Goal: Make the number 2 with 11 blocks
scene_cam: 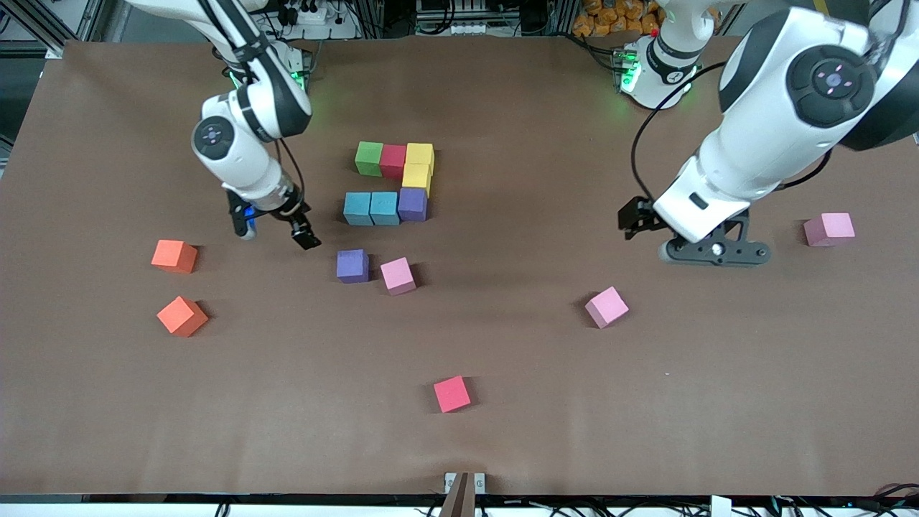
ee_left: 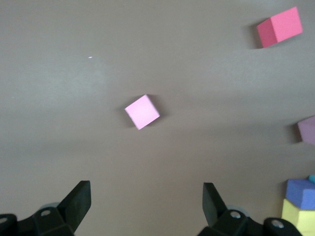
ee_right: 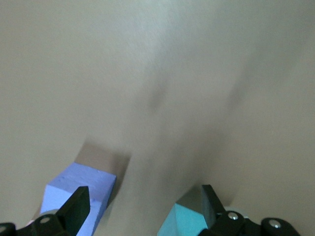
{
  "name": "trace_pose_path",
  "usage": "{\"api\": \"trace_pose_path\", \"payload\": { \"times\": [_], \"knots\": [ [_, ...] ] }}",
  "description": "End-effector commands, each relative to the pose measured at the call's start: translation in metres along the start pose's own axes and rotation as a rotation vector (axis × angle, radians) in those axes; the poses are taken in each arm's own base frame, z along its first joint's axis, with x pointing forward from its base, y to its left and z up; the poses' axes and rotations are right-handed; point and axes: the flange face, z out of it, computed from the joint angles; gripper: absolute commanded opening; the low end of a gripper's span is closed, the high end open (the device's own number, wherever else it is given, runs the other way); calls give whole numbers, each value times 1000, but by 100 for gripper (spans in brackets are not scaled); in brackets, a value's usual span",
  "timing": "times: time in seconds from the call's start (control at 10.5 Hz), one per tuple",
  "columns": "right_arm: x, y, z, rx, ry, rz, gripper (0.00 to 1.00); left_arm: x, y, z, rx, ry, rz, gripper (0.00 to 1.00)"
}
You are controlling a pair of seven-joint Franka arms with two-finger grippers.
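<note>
Right gripper (scene_cam: pixel 276 228) is released, holding nothing, low over the desk (scene_cam: pixel 502 431). Your next piece, the loose purple block (scene_cam: pixel 352 266), lies just off it toward the left arm's end, with a pink block (scene_cam: pixel 398 276) beside it. It's a cube, so no long axis. Left gripper (scene_cam: pixel 650 233), also released, moves well apart over bare desk. The built digit (scene_cam: pixel 391 183) stops at its outer blue block.

Bare table (scene_cam: pixel 646 402) around the lone pink block (scene_cam: pixel 607 306), purple block (scene_cam: pixel 352 265) crowded by a pink neighbour (scene_cam: pixel 398 276)

no readable text, labels or numbers anywhere
</note>
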Motion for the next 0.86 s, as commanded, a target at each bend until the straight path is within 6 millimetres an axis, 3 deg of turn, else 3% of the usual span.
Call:
{"api": "trace_pose_path", "payload": {
  "times": [0.0,0.38,0.76],
  "knots": [
    [36,-7,-23,-14,9,-103,100,1,28,23,-23,-17,-58,100],
    [98,6,-31,-7,23,-292,100,25,43,60,-73,41,-70,100],
    [143,15,-49,-44,-3,-519,100,15,125,121,-82,90,-145,100]
  ]
}}
